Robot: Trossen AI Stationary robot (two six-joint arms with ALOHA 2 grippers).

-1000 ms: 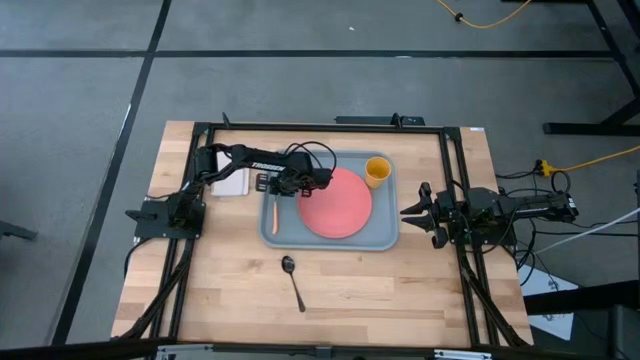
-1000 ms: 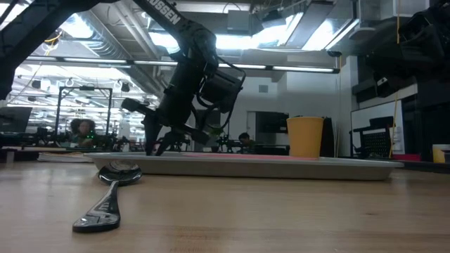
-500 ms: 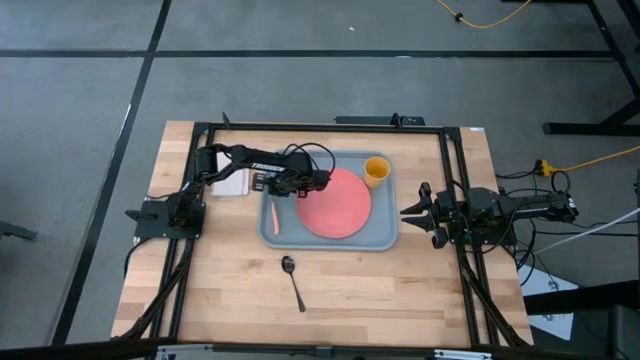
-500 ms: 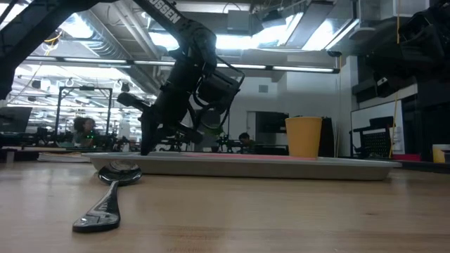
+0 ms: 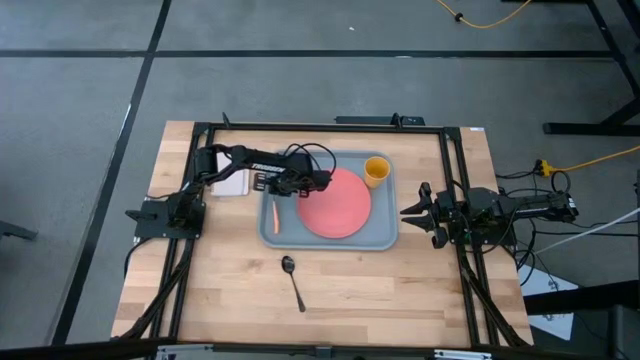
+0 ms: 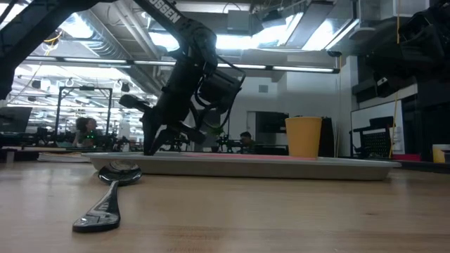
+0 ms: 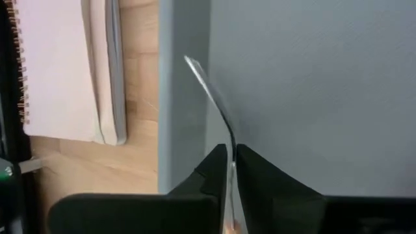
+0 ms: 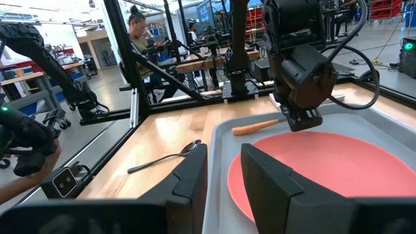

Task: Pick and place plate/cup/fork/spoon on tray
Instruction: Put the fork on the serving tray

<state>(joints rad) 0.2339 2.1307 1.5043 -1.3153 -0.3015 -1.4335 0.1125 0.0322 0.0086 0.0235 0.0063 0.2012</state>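
The grey-blue tray (image 5: 385, 236) lies mid-table. The coral plate (image 5: 335, 202) lies flat in it, and the yellow cup (image 5: 377, 171) stands upright in its far right corner. My left gripper (image 5: 275, 190) is low over the tray's left end, shut on the orange-handled fork (image 5: 275, 216). The dark spoon (image 5: 292, 281) lies on the bare wood near the tray's near edge. My right gripper (image 5: 408, 212) waits open and empty at the tray's right side. My left gripper pinches the fork's silver neck (image 7: 224, 133) between its two fingers, between the tines and the orange handle. The fingers come from above and slant down. The tines (image 7: 195, 67) stick out past the fingertips over the tray floor, and the handle (image 8: 257, 127) runs toward the table's near edge, low over the tray.
A pale spiral notebook (image 5: 232, 183) lies on the wood just left of the tray. Black frame rails run along the table's left, right and far sides. People sit in the room beyond the table.
My left gripper has tipped a little over the tray's left end and stays low there. The fork's handle lies where it did.
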